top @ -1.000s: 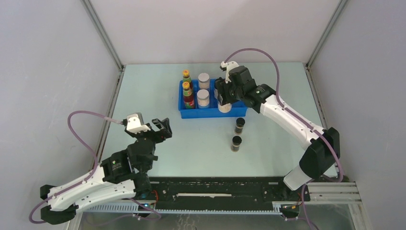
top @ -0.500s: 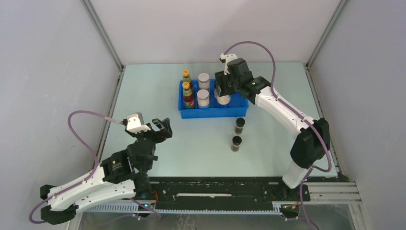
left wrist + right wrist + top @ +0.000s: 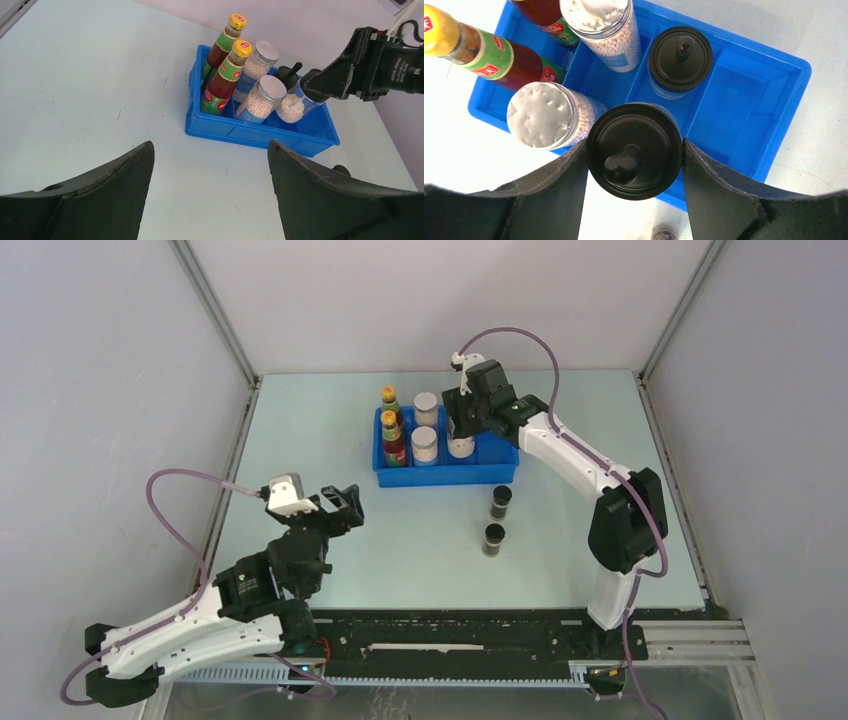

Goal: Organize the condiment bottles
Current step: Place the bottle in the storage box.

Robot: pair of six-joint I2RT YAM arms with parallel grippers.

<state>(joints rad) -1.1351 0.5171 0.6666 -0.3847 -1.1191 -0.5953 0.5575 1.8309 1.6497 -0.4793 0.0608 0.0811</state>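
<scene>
Vials (image 3: 501, 502) stand on the worktop (image 3: 300, 440) just before the blue tray (image 3: 445, 478), seen from above. Left wrist: the left gripper (image 3: 210, 150) is spread and empty, facing red-labelled bottles (image 3: 222, 80) and silver-lidded jars (image 3: 260, 95) in the tray. Right wrist: the right gripper (image 3: 634, 145) clasps a black-lidded jar (image 3: 634, 150) over the tray.

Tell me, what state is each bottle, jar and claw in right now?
Red-labelled bottles: capped, standing in the tray.
Silver-lidded jars: lidded, standing in the tray.
Held black-lidded jar: gripped, over the tray.
Other black-lidded jar: lidded, standing in tray.
Dark vials: upright on table, outside tray.
Left claw: open, empty.
Right claw: shut on that jar.
</scene>
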